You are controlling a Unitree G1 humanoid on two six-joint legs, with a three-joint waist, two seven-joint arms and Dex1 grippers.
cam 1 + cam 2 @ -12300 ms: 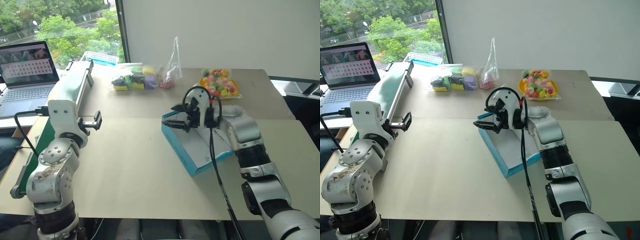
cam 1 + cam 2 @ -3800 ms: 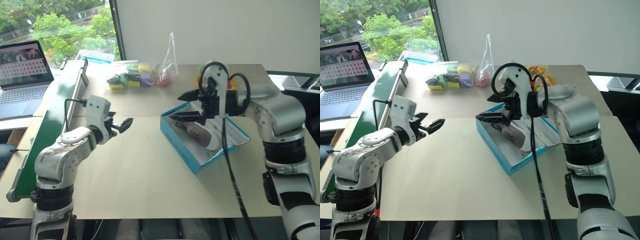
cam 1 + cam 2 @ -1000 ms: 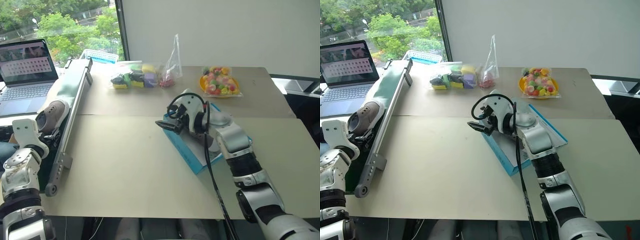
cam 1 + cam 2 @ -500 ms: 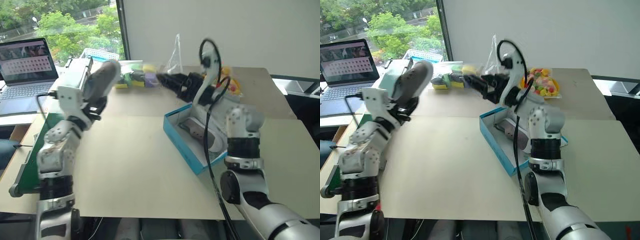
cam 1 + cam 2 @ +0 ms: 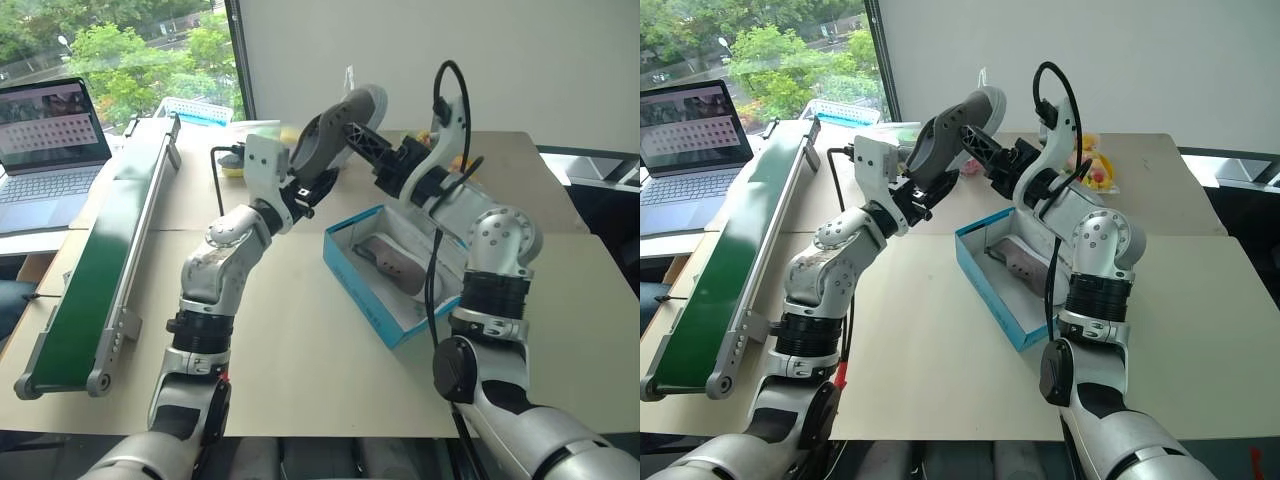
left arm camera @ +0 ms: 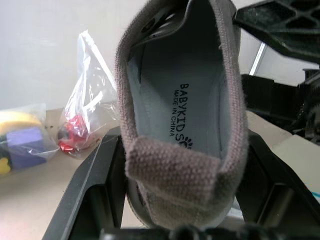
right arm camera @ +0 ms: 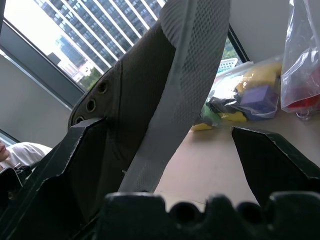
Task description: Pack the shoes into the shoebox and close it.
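A wide pale desk (image 5: 280, 340) fills the frame, with a long green conveyor (image 5: 95, 260) running down the left side and an open laptop (image 5: 50, 135) in the upper left corner. Right of centre sits the open teal shoebox (image 5: 372, 305), its long axis running from upper left to lower right, with one shoe (image 5: 392, 263) lying flat inside along that line. Clear bags of colourful items (image 5: 1095, 165) lie along the far edge, partly hidden behind the arms. Above the box, at upper centre, the left hand (image 5: 312, 188) grips the second shoe (image 5: 335, 135) at its heel, fingers closed on both sides; the shoe tilts upward, toe toward the upper right, pale sole facing right. The right hand (image 5: 985, 150) has its fingers spread wide either side of the sole, not gripping.
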